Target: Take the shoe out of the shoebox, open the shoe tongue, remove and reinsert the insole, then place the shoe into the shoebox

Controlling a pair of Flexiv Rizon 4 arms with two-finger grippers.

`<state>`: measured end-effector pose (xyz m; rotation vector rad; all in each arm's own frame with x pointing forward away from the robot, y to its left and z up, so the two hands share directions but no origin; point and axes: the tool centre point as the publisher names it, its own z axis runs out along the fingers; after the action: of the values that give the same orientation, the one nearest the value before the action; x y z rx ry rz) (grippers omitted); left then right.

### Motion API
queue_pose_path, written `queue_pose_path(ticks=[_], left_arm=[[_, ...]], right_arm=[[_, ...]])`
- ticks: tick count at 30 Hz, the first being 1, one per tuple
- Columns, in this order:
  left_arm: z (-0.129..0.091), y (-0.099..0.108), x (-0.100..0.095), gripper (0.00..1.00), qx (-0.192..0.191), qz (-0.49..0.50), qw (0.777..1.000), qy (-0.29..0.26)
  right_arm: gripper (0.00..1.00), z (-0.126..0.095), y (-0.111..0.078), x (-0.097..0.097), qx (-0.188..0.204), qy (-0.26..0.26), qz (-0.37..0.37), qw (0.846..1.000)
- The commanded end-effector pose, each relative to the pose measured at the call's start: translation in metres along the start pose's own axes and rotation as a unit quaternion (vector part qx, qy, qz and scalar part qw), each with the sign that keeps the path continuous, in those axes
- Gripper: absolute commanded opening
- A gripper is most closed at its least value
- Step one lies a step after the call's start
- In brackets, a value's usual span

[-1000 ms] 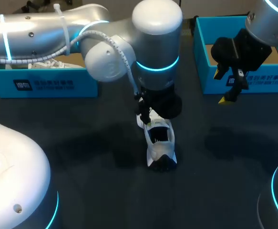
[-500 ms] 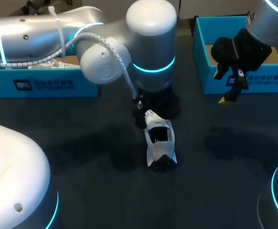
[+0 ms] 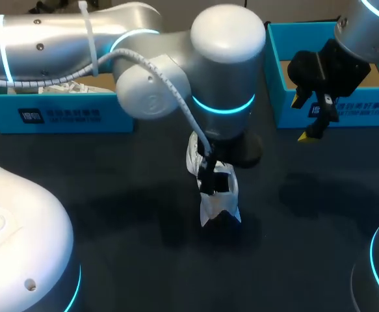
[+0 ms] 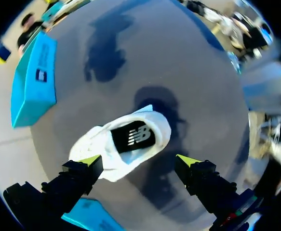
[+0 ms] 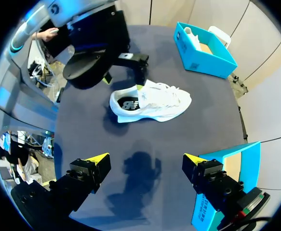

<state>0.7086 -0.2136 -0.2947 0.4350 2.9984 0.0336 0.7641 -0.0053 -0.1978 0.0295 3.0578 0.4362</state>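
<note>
A white shoe point(image 3: 220, 201) lies on the dark table near the middle, its black insole point(image 4: 133, 138) showing inside the opening. My left gripper point(image 3: 209, 175) hangs just over the shoe's opening. In the left wrist view the left gripper point(image 4: 139, 161) stands open, and the shoe point(image 4: 106, 144) lies below and ahead of its fingers, untouched. My right gripper point(image 3: 309, 117) hovers open and empty in front of the right blue shoebox point(image 3: 332, 104). From the right wrist view the shoe point(image 5: 154, 103) lies far ahead of my right gripper point(image 5: 147, 159).
A second blue shoebox point(image 3: 65, 114) with white paper inside stands at the back left. The left arm's thick wrist point(image 3: 225, 71) hides the table behind the shoe. Bare dark table point(image 3: 130, 247) lies in front of the shoe.
My left gripper has opened and let go of the shoe's upper, and the left wrist has shifted right, over the shoe. The right arm has kept still.
</note>
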Motion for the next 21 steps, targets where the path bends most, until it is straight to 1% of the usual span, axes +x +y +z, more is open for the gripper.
queue_pose_path(ticks=[1,4,6,8,10,11,18,19,21], left_arm=[[0.011,-0.013,0.018,1.00,-0.006,-0.186,0.982,-0.033],[0.020,-0.020,0.025,1.00,0.000,-0.216,0.976,-0.041],[0.026,-0.025,0.032,1.00,0.016,-0.228,0.973,-0.042],[0.034,-0.030,0.039,1.00,0.014,-0.255,0.965,-0.061],[0.037,-0.031,0.041,1.00,0.014,-0.259,0.964,-0.063],[0.042,-0.033,0.043,1.00,0.029,-0.272,0.960,-0.059],[0.062,-0.038,0.043,1.00,0.038,-0.283,0.956,-0.064],[0.065,-0.038,0.042,1.00,0.034,-0.283,0.956,-0.065],[0.071,-0.038,0.039,1.00,0.034,-0.274,0.960,-0.054]], right_arm=[[1.00,0.001,0.000,-0.001,0.001,0.001,0.000,1.000],[1.00,0.001,0.000,-0.001,0.001,0.001,0.000,1.000],[1.00,0.001,0.000,-0.001,0.001,0.001,0.000,1.000],[1.00,0.001,0.000,-0.001,0.001,0.001,0.000,1.000],[1.00,0.001,0.000,-0.001,0.001,0.001,0.000,1.000],[1.00,0.001,0.000,-0.001,0.001,0.001,0.000,1.000],[1.00,0.001,0.000,-0.001,0.001,0.001,0.000,1.000],[1.00,0.001,0.000,-0.001,0.001,0.001,0.000,1.000],[1.00,0.001,0.000,-0.001,0.001,0.001,0.000,1.000]])
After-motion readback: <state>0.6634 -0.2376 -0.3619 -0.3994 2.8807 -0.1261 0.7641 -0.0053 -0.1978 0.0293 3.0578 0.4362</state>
